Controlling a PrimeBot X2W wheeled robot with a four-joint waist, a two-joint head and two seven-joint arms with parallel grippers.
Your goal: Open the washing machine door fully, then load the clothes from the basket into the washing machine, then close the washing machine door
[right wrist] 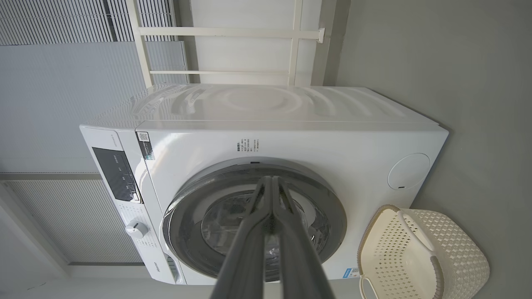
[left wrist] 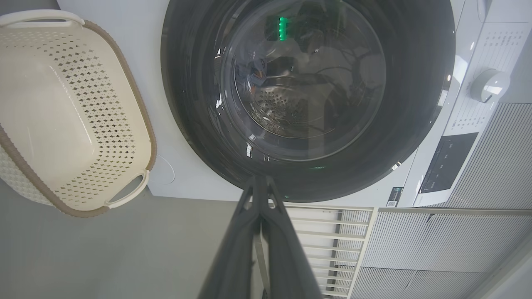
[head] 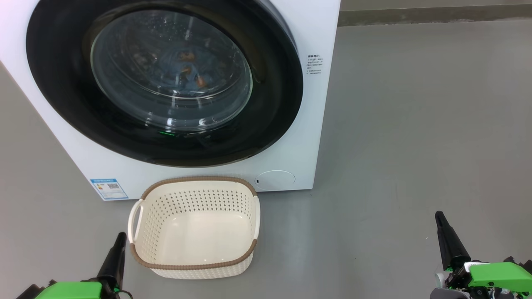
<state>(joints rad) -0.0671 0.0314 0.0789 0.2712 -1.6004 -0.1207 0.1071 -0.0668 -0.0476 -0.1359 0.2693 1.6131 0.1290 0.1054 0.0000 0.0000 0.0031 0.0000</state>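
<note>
Grey floor (head: 395, 145) carried the washing machine (head: 320, 137), its washing machine door (head: 274, 104) shut flush against the front. Behind the glass, what looked like the clothes (head: 187, 70) lay in the drum, blurred by reflections. The basket (head: 191, 265) stood just before the machine. The left gripper (head: 121, 236) and right gripper (head: 439, 216) hovered low, fingers pressed together, holding nothing.

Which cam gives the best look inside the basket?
Head view: whole basket from above, bottom bare. Left wrist view shows most of it, cropped at the left edge. Right wrist view catches it at the bottom right, partly cut off.
</note>
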